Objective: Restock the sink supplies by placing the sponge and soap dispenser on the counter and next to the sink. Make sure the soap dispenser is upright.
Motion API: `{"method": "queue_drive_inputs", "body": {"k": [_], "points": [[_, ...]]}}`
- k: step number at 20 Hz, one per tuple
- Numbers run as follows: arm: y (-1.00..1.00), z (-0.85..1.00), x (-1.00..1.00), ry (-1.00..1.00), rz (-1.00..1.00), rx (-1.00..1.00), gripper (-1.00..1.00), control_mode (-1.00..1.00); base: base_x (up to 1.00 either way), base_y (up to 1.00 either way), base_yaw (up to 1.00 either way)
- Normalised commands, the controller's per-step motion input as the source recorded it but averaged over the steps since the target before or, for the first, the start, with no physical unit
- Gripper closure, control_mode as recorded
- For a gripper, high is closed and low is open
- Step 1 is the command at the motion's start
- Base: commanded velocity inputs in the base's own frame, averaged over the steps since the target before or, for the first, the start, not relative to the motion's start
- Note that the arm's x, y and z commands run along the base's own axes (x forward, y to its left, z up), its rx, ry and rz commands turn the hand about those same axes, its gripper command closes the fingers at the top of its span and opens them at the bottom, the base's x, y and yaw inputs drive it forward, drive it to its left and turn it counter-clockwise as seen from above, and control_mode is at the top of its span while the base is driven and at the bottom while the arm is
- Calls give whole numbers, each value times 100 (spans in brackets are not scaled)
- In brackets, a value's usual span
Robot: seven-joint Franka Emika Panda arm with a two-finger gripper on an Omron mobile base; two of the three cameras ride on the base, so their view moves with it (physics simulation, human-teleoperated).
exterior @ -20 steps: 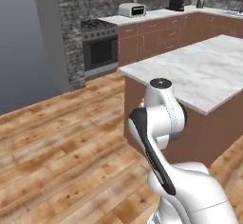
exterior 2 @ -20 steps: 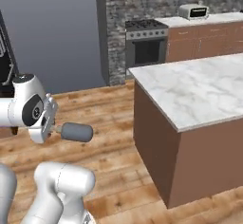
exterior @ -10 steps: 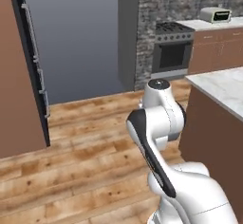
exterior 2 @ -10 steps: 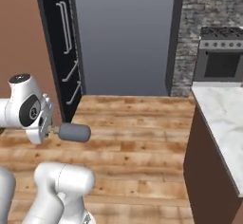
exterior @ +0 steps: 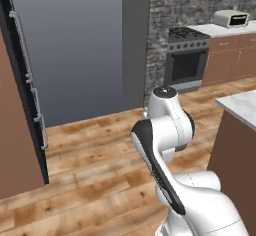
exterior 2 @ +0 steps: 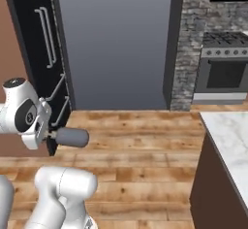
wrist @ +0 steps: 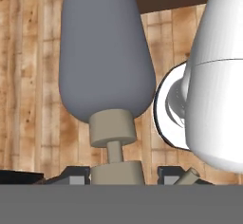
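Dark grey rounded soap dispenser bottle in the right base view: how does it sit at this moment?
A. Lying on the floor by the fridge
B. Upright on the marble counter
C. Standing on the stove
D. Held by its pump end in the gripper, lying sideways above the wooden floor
D: the dark grey rounded soap dispenser bottle sticks out horizontally from the gripper, which is closed on its light pump top, with wooden floor below.

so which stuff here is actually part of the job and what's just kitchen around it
Part of the job:
- soap dispenser, held by its pump end in the gripper, lying sideways

Just kitchen:
- fridge
- stove
- toaster
- island top
- wood floor
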Motion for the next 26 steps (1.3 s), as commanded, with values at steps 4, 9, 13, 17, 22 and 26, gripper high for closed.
{"method": "queue_drive_inputs", "body": {"k": [4,9,13,17,22,26], "points": [[0,0,0,0,0,0,100,100,100,13,-31],[0,0,0,0,0,0,100,100,100,14,-42],[0,0,0,0,0,0,100,100,100,16,-46],[0,0,0,0,0,0,100,100,100,16,-47],[0,0,0,0,0,0,100,100,100,16,-45],[0,0,0,0,0,0,100,100,100,12,-43]]}}
